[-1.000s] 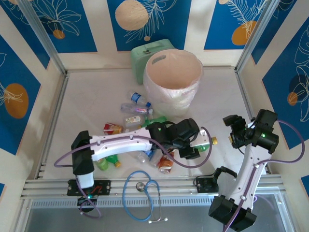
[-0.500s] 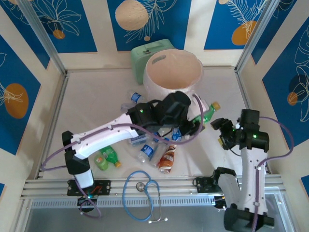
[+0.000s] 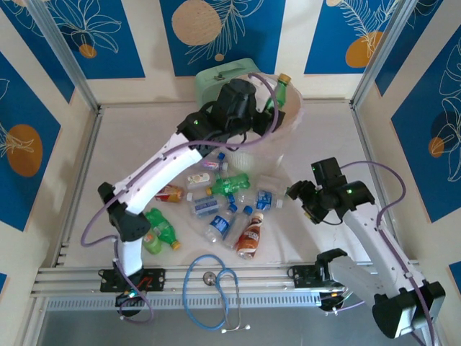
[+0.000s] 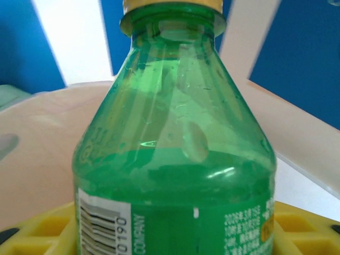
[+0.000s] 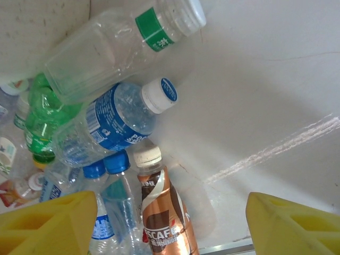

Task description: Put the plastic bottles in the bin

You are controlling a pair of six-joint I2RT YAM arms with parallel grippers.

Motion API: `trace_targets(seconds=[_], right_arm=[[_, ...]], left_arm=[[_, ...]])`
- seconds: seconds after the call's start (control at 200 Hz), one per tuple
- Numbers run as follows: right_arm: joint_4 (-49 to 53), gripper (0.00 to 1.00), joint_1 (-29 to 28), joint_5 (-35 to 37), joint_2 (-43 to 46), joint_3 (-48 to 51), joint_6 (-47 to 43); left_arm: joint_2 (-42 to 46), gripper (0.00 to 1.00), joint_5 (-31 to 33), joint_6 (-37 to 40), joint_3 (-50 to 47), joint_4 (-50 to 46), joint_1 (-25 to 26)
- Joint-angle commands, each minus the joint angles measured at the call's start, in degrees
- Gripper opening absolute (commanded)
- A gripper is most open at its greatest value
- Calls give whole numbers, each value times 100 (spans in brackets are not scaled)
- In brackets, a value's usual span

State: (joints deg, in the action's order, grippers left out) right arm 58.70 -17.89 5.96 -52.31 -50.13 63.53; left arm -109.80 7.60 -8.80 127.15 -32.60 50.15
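Release works best once the yellow-capped green plastic bottle point(image 4: 175, 159), pinched by the left gripper point(image 3: 265, 108), hangs wholly inside the rim of the round pale bin point(image 3: 297, 115); the right gripper point(image 5: 172, 212) stands spread.

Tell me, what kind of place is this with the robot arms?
Probably a robot practice booth, not a real room. The left arm and right arm are bolted to a metal rail at the table edge, printed blue panels stand as walls, and plastic bottles lie scattered near a bin.
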Motion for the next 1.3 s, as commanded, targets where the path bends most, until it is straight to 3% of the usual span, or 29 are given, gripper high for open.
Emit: trace_targets(seconds=[0.0, 0.215, 0.43, 0.57, 0.665, 0.915, 0.995, 1.151, 1.296], right_arm=[[-31, 75, -309, 315, 10, 43, 269], [-45, 75, -417, 367, -58, 92, 220], [135, 78, -426, 468, -343, -79, -154], [-196, 79, -528, 98, -567, -56, -655], [-360, 80, -770, -233, -744, -90, -978], [90, 85, -1938, -7, -846, -143, -561], [119, 86, -2330, -24, -898, -79, -326], [-130, 87, -3006, -137, -1157, 2, 1], [-210, 88, -3308, -113, -1733, -181, -93]], left_arm=[[-194, 53, -205, -466, 336, 450, -331], [-666, 54, -580, -765, 639, 452, -768], [-797, 62, -698, -824, 480, 447, -810], [-756, 72, -698, -864, 450, 507, -805], [-670, 79, -680, -822, 460, 501, -805], [-17, 86, -241, -622, 219, -1, -810], [646, 88, 119, -538, -498, -20, -804], [2247, 94, 536, -535, -2765, 368, -836], [3418, 96, 927, -714, -4200, 113, -897]])
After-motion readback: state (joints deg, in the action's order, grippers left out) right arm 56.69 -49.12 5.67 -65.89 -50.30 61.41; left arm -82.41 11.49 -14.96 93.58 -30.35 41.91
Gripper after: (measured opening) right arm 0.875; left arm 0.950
